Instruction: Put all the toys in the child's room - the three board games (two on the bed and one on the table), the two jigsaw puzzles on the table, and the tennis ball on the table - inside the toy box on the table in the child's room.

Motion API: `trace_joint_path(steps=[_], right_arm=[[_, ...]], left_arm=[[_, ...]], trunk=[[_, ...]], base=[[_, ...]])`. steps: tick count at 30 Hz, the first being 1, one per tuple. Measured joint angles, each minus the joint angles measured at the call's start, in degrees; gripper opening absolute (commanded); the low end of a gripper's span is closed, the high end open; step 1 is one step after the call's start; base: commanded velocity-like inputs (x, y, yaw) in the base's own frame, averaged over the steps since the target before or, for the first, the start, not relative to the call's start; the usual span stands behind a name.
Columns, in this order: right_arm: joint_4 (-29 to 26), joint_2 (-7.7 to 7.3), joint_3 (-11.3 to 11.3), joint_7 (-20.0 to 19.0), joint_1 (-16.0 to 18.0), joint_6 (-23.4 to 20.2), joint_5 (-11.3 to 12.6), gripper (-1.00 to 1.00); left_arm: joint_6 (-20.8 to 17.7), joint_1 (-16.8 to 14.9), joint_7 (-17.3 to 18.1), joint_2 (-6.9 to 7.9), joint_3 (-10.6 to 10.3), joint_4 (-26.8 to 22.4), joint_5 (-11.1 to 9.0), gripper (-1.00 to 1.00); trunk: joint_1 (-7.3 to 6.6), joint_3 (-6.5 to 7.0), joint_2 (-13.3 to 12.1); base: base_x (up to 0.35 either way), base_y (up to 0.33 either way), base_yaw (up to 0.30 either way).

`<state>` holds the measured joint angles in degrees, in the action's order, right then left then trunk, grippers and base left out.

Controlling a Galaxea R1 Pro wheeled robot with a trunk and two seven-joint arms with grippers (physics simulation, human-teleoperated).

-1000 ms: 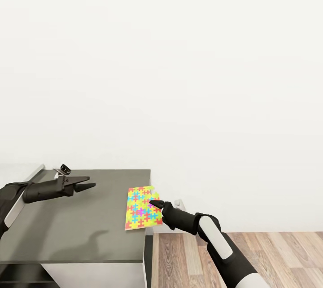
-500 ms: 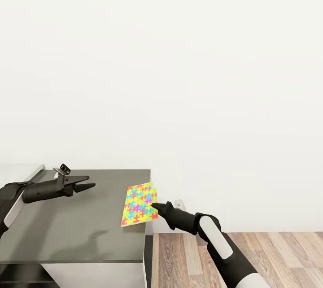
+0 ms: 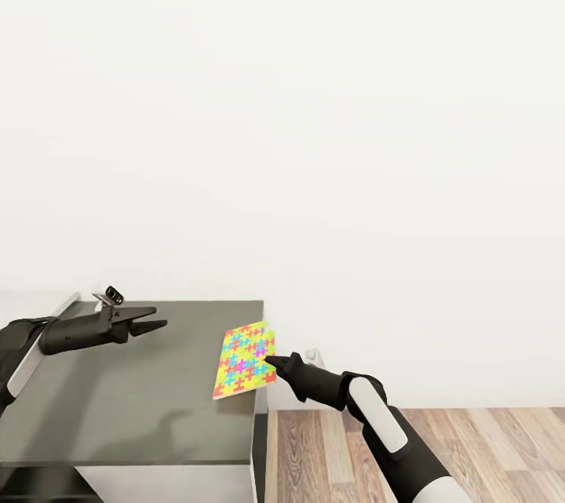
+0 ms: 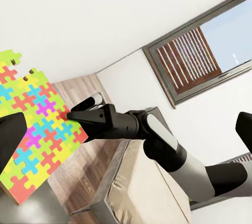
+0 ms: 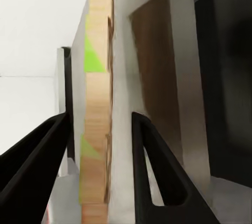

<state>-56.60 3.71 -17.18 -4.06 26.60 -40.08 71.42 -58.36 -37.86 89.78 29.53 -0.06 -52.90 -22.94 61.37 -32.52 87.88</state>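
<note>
A jigsaw puzzle [image 3: 243,360] of yellow, pink, blue and green pieces lies at the right edge of the dark-topped table [image 3: 118,401], with its right side tipped up and overhanging the edge. My right gripper [image 3: 269,361] is shut on that raised side. In the right wrist view its two fingers straddle the board's wooden edge [image 5: 97,103]. In the left wrist view the same pinch [image 4: 68,115] holds the puzzle [image 4: 31,129]. My left gripper [image 3: 161,323] hovers open above the table's back left with nothing in it. The toy box, board games and tennis ball are out of view.
My left arm's small black wrist camera is above the table's back left beside a light grey sloping rim [image 3: 55,315]. A white wall rises behind the table. Wood-plank floor [image 3: 471,448] lies to the right. The left wrist view takes in the bed [image 4: 142,192] and a window [image 4: 205,51].
The puzzle has slid a little to the left and its right side has tipped up in my right gripper. The left arm has held still.
</note>
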Motion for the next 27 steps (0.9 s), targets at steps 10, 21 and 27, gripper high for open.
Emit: trace_joint_path(steps=[10,21,27], right_arm=[[0.0,0.23,0.1,0.0,0.0,0.1,-0.1,-1.0],[-0.4,-0.37,0.4,-0.1,0.0,0.0,-0.2,-1.0],[-0.4,0.0,0.4,-3.9,0.0,0.5,-0.4,-1.0]], left_arm=[[0.0,0.0,0.0,-0.02,0.0,0.0,0.1,1.0],[0.0,0.0,0.0,0.11,-0.1,0.2,0.2,1.0],[0.0,0.0,0.0,0.2,-0.2,0.2,0.6,1.0]], trunk=[[-2.2,1.8,-4.0],[-4.61,3.77,-8.4],[-5.93,4.85,-10.8]], base=[[0.0,0.0,0.0],[0.0,0.0,0.0],[0.0,0.0,0.0]])
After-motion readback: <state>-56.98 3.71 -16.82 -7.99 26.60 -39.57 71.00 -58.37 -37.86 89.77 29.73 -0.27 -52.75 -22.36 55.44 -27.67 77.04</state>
